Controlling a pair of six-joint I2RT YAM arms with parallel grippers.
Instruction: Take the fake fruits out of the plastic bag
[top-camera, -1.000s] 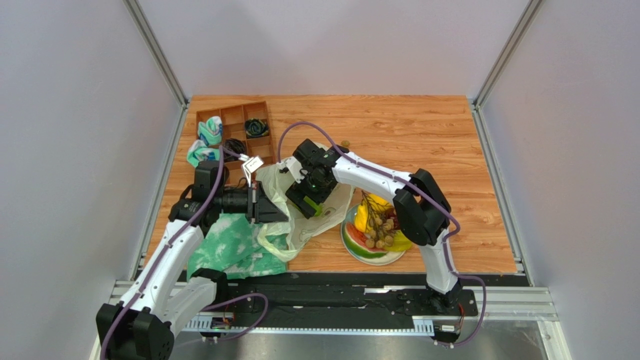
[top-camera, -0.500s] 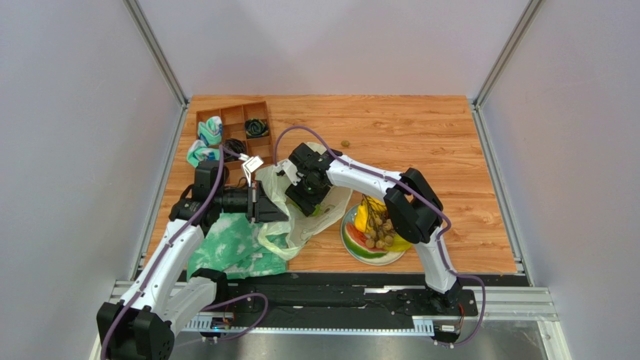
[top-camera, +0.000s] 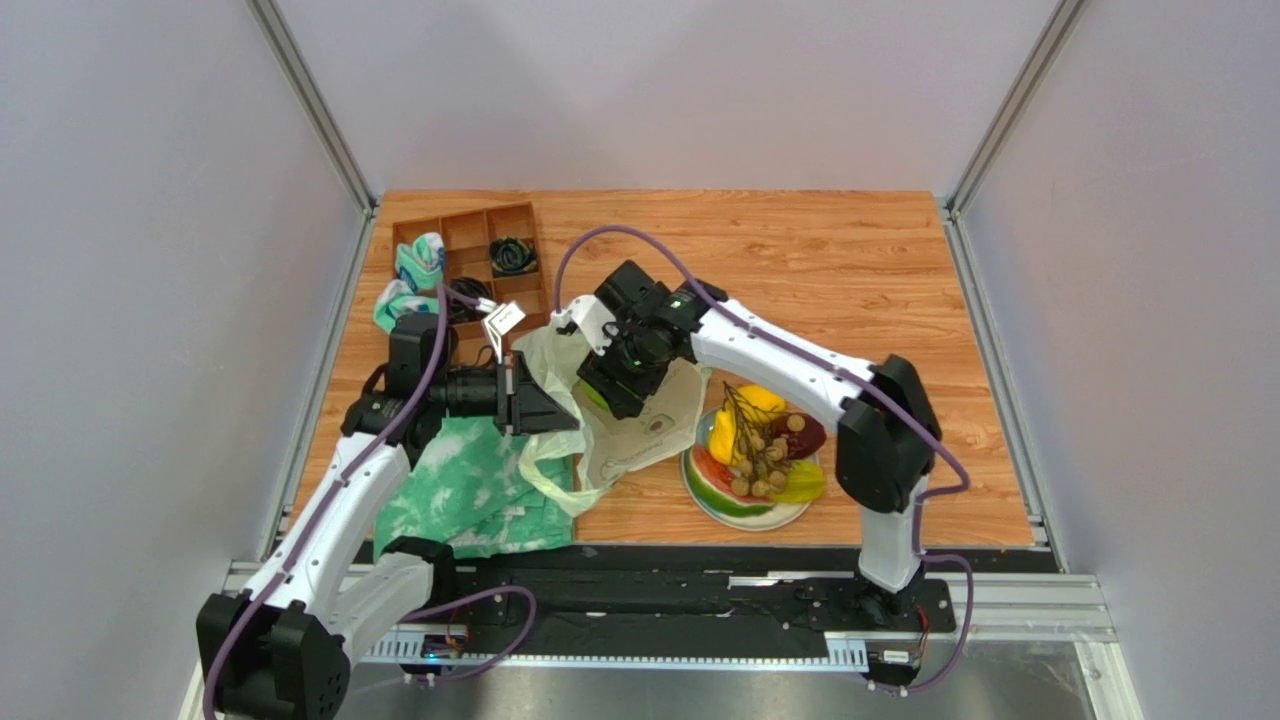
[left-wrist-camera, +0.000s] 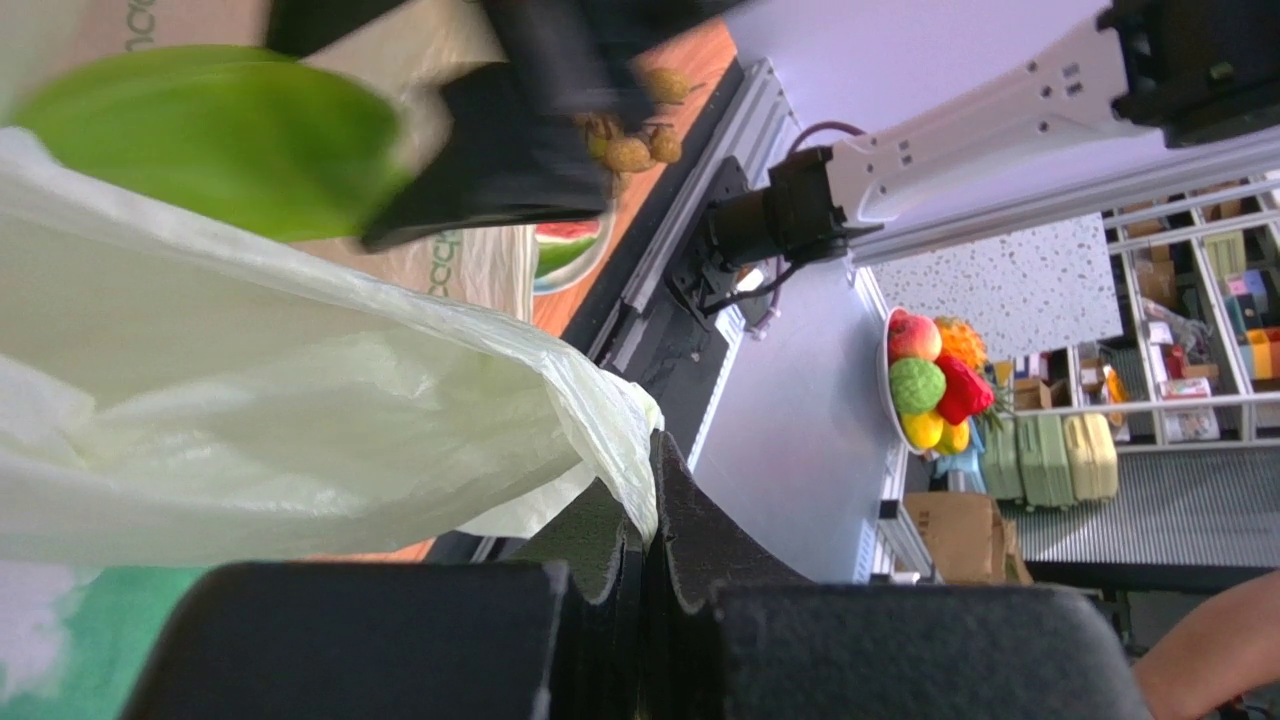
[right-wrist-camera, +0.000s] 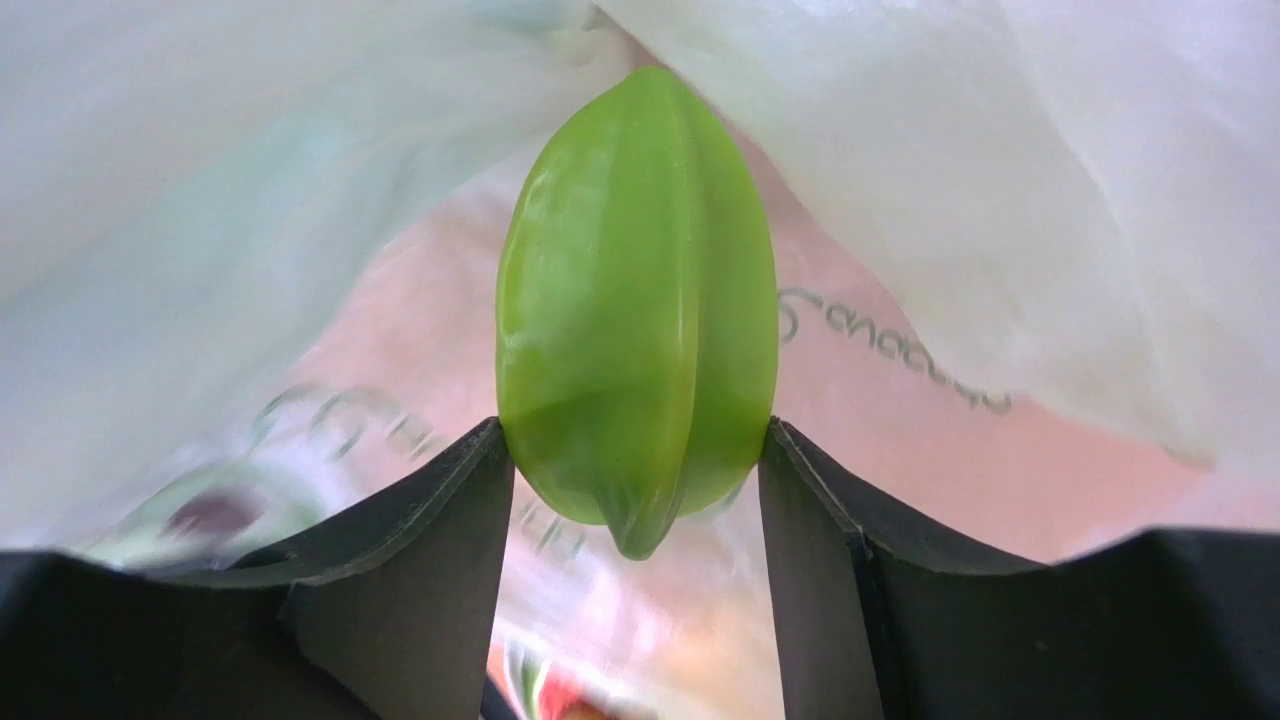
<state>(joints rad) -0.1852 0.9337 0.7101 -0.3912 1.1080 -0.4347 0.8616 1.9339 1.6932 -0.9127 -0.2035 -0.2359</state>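
The pale yellow-green plastic bag (top-camera: 609, 447) lies crumpled at the table's middle left. My left gripper (top-camera: 535, 408) is shut on the bag's edge (left-wrist-camera: 609, 413) and holds it up. My right gripper (right-wrist-camera: 639, 450) is shut on a yellow-green ridged oval fruit (right-wrist-camera: 639, 308) at the bag's mouth, with bag film around it; the fruit also shows in the left wrist view (left-wrist-camera: 196, 135). In the top view the right gripper (top-camera: 613, 383) is over the bag. A lemon, a dark red plum, a watermelon slice and a bunch of brown balls (top-camera: 763, 447) lie on the plate (top-camera: 739, 515).
A green-and-white mottled cloth (top-camera: 458, 495) lies under the left arm near the front edge. A wooden compartment tray (top-camera: 466, 237) with small items stands at the back left. A small brown ball (top-camera: 691, 285) lies behind the right arm.
My right gripper has closed on the green fruit and lifted it. The right arm's elbow has swung right, uncovering the plate. The left gripper still holds the bag.
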